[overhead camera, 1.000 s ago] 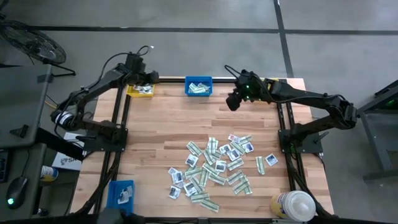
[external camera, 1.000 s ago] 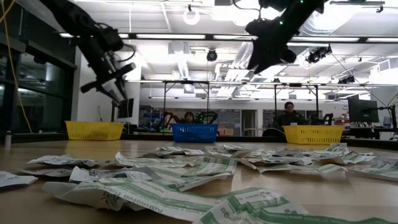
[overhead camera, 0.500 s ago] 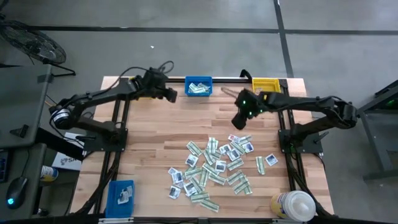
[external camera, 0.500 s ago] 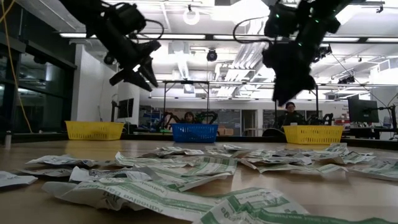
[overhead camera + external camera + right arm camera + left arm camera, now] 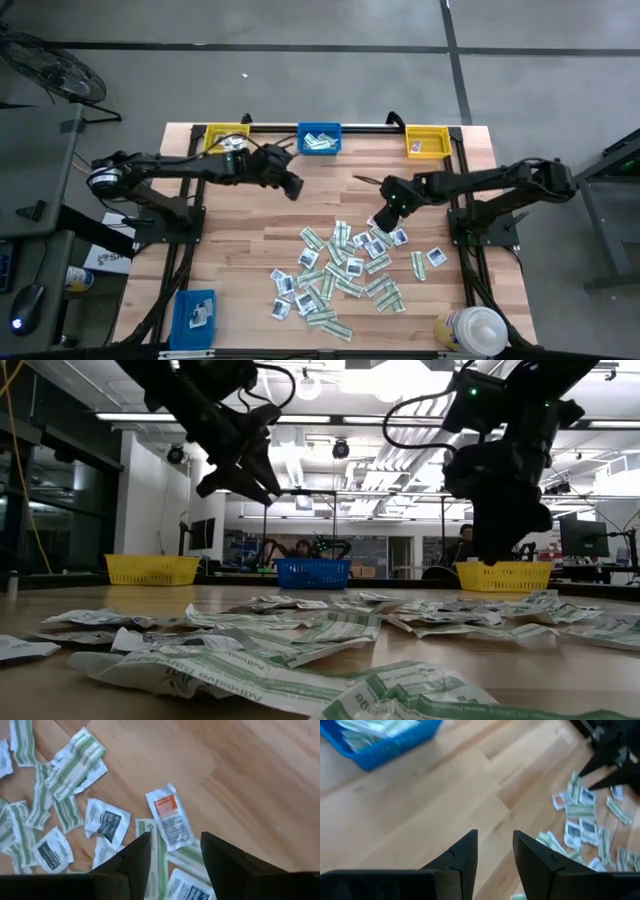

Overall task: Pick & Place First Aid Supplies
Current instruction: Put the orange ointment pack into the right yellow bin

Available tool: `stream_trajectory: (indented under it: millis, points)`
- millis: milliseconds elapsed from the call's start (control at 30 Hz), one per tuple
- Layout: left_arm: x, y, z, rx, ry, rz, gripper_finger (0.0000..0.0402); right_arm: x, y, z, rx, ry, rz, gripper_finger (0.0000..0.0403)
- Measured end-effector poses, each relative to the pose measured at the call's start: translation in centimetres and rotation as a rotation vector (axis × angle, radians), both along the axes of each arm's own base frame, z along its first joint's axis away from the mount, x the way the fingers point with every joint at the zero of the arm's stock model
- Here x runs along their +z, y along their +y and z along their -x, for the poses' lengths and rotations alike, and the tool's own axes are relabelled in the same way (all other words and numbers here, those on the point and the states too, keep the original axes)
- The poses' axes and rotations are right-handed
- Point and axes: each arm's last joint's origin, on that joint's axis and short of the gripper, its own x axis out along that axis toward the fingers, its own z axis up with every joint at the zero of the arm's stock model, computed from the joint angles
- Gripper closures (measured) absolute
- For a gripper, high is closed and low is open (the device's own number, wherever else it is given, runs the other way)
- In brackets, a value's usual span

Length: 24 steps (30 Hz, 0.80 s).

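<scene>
The first aid supplies (image 5: 350, 265) lie as a loose pile of small white and green-striped packets flat on the wooden table, right of its middle. My right gripper (image 5: 382, 222) hangs open just above the pile's far edge, pointing steeply down; in its wrist view a white packet with an orange mark (image 5: 170, 817) lies below its fingers (image 5: 132, 855), untouched. My left gripper (image 5: 295, 188) is open and empty in the air above bare wood, between the far blue bin (image 5: 320, 138) and the pile. The pile (image 5: 580, 815) shows ahead of it.
Along the far edge stand a yellow bin (image 5: 226, 137), the blue bin with packets in it and another yellow bin (image 5: 427, 141). A second blue bin (image 5: 195, 310) sits near left, a white-capped bottle (image 5: 470, 330) near right. Bare wood lies left of the pile.
My left gripper has swung from over the far-left yellow bin toward the table's right and near side, turning as it went. My right gripper has come down and toward the near edge, from near the far edge to just over the pile.
</scene>
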Motion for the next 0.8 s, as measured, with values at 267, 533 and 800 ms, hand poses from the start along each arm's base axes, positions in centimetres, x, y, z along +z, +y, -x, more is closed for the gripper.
stream_trajectory:
  millis: [267,533,800]
  points:
    - [-1.1,-2.1,-1.0,-0.116,0.043,0.007,0.0278,0.0,1.3,-0.2,-0.197,-0.001,-0.033,0.0238]
    - [-1.1,-2.7,-1.1,-0.171,0.056,-0.028,0.0278,0.0,2.7,-0.2,-0.388,-0.01,-0.059,0.0238]
    - [-1.1,-2.7,-1.1,-0.21,0.064,-0.04,0.0278,-0.1,3.4,-0.2,-0.34,-0.023,0.053,0.0238]
